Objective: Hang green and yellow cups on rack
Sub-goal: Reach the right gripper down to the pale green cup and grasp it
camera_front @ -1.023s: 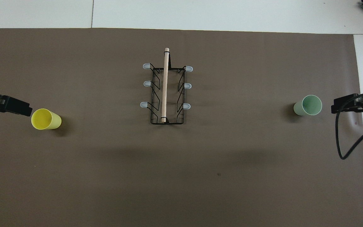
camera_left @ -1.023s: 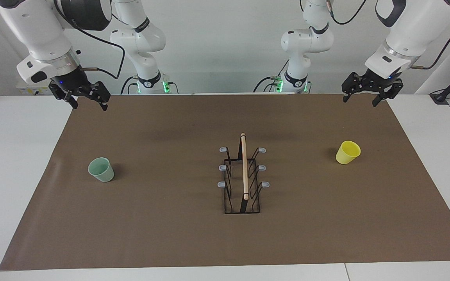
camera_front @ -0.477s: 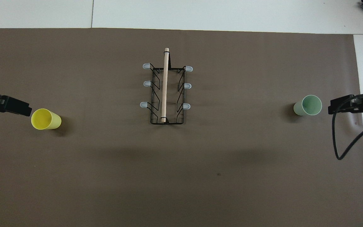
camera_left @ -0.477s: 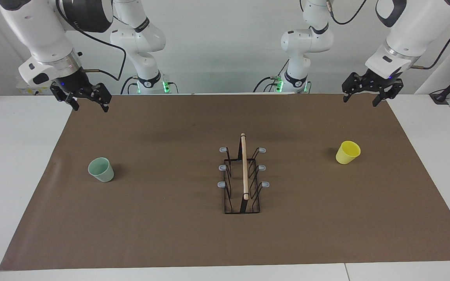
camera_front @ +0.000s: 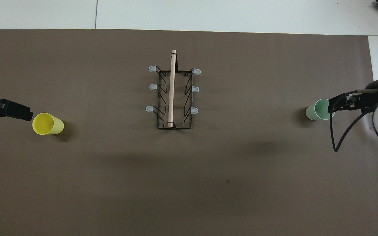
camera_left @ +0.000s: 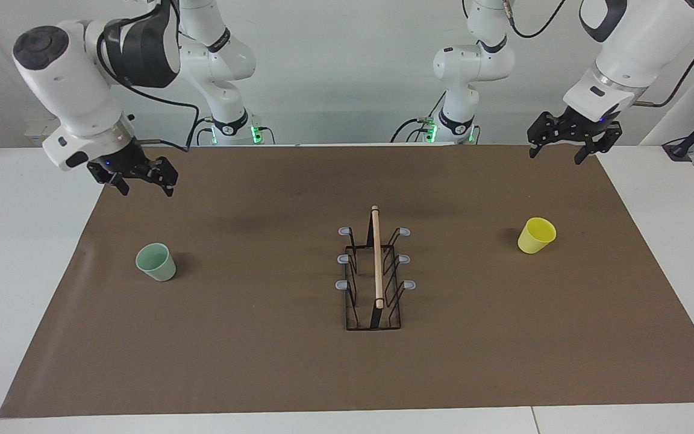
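Rack [camera_left: 375, 277] mid-mat, wide bare brown mat [camera_left: 262, 355] all round it. Green cup [camera_left: 156, 261] upright, nothing inside, toward right arm's end; yellow cup [camera_left: 537, 235] upright, nothing inside, toward left arm's end. Right gripper [camera_left: 142, 184] released, raised over mat's side near the green cup, holding nothing. Left gripper [camera_left: 564, 152] released, raised over mat's side, holding nothing.

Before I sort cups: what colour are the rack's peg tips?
Grey peg tips, clearest in the overhead view.
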